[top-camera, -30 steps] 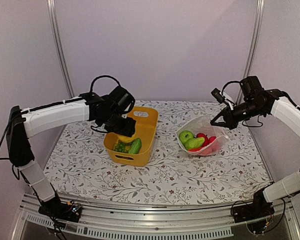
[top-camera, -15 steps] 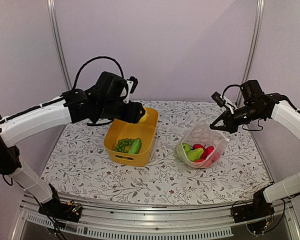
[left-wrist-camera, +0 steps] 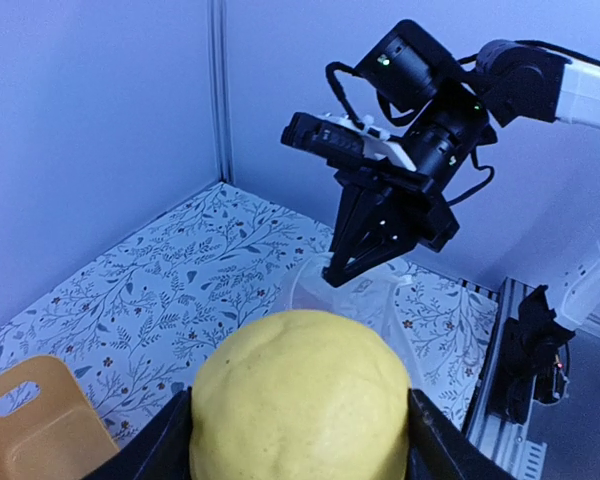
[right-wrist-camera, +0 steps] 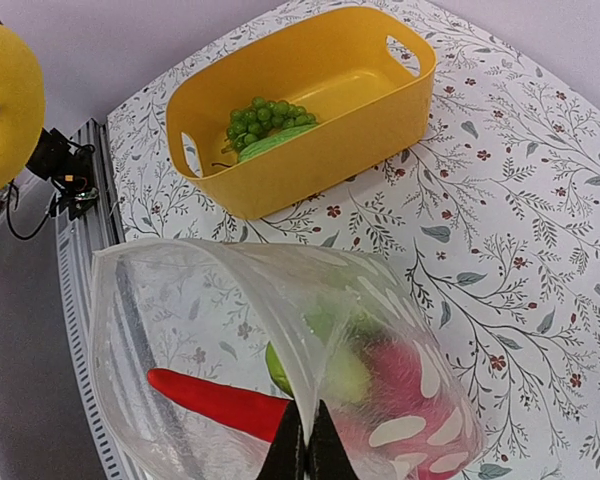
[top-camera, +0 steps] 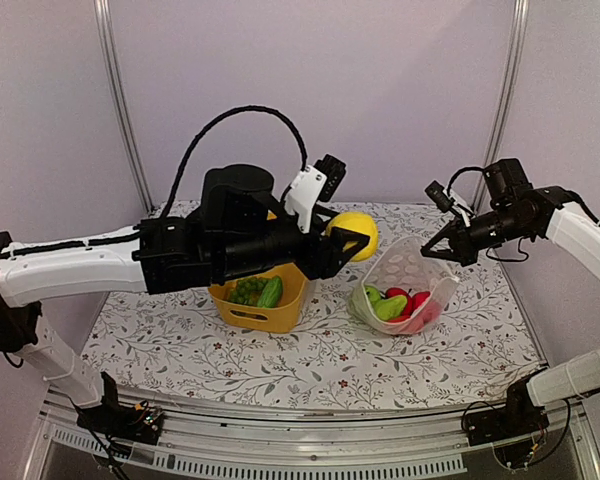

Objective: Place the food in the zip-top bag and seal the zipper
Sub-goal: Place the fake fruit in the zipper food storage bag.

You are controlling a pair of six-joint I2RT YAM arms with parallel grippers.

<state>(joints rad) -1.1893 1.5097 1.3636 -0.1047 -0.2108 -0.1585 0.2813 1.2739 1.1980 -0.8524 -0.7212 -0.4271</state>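
Observation:
My left gripper [top-camera: 353,240] is shut on a round yellow fruit [top-camera: 354,232], held in the air just left of the zip-top bag [top-camera: 408,268]. In the left wrist view the fruit [left-wrist-camera: 298,395] fills the space between the jaws. My right gripper [top-camera: 433,250] is shut on the bag's upper rim and holds its mouth open toward the left. Inside the bag [right-wrist-camera: 210,300] lie a red chili [right-wrist-camera: 215,398], green pieces [top-camera: 388,308] and red pieces [top-camera: 413,301]. The zipper strip is too faint to pick out.
A yellow basket [top-camera: 242,314] stands left of the bag, partly behind my left arm, with green grapes [right-wrist-camera: 261,115] and a cucumber [right-wrist-camera: 268,144] in it. Metal frame posts [top-camera: 120,100] rise at the back corners. The table's front rail [top-camera: 310,440] runs along the near edge.
My left arm has lifted the yellow fruit out of the basket and carried it right, up to the bag's mouth. The right gripper still holds the bag's rim at the same height.

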